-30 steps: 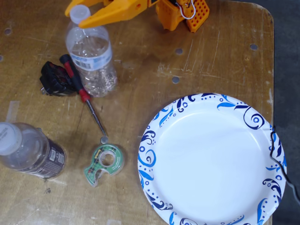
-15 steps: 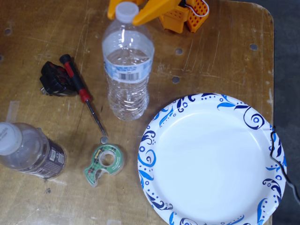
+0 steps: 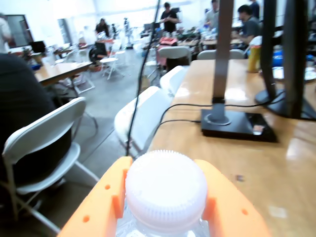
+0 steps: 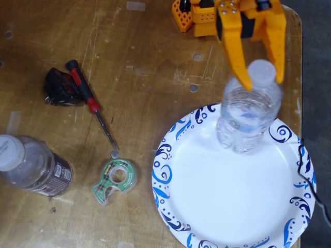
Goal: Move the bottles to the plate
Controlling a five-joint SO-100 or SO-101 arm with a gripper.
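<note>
In the wrist view, only the white cap (image 3: 166,190) and a bit of the clear neck of the bottle (image 3: 163,228) show at the bottom edge; the rest is cut off. The room behind, with chairs and people, is blurry. In the fixed view, the arm is cut off at the top edge, and the second bottle (image 4: 32,165) with the dark label is partly cut off at the left edge. The plate (image 4: 207,206) runs off the bottom edge.

The orange claw (image 4: 261,80) is closed around the neck of the clear bottle (image 4: 247,116), one finger on each side just under the cap. This bottle sits over the top right part of the plate, near its blue rim. It is hard to tell if its bottom touches the plate.

The plate lies close to the right edge of the table (image 4: 150,62). Most of the plate is bare and white.

The dark label bottle stands upright, well apart from the plate. Between them sits a green tape roll (image 4: 115,180). A red screwdriver (image 4: 89,102) and a small black thing (image 4: 61,88) lie higher up.
</note>
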